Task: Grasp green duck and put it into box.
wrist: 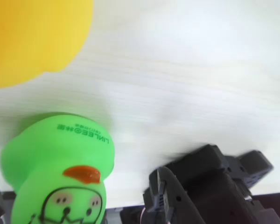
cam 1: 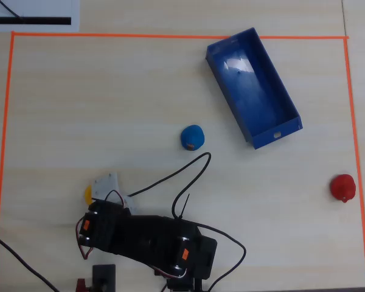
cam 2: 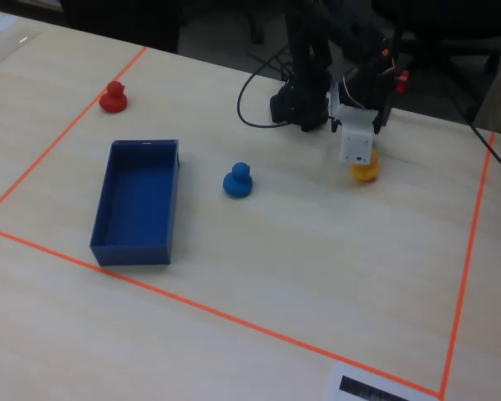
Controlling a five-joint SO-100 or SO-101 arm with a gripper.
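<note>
In the wrist view the green duck (wrist: 60, 172) fills the lower left, very close to the camera, with its orange beak and drawn face towards me. It sits between the dark jaws of my gripper (wrist: 79, 203). The right finger (wrist: 164, 196) stands apart from the duck, so the gripper reads as open around it. In the overhead view the white gripper head (cam 1: 106, 185) hides the green duck, as does the gripper (cam 2: 356, 149) in the fixed view. The dark blue box (cam 1: 253, 87) lies far off at the upper right and shows empty in the fixed view (cam 2: 138, 200).
A yellow duck (wrist: 32, 37) (cam 2: 365, 170) sits just beside the green one, next to the gripper (cam 1: 88, 194). A blue duck (cam 1: 193, 137) stands mid-table and a red duck (cam 1: 343, 187) at the right. Orange tape (cam 1: 170, 35) frames the workspace. A black cable (cam 1: 170, 176) loops near the arm.
</note>
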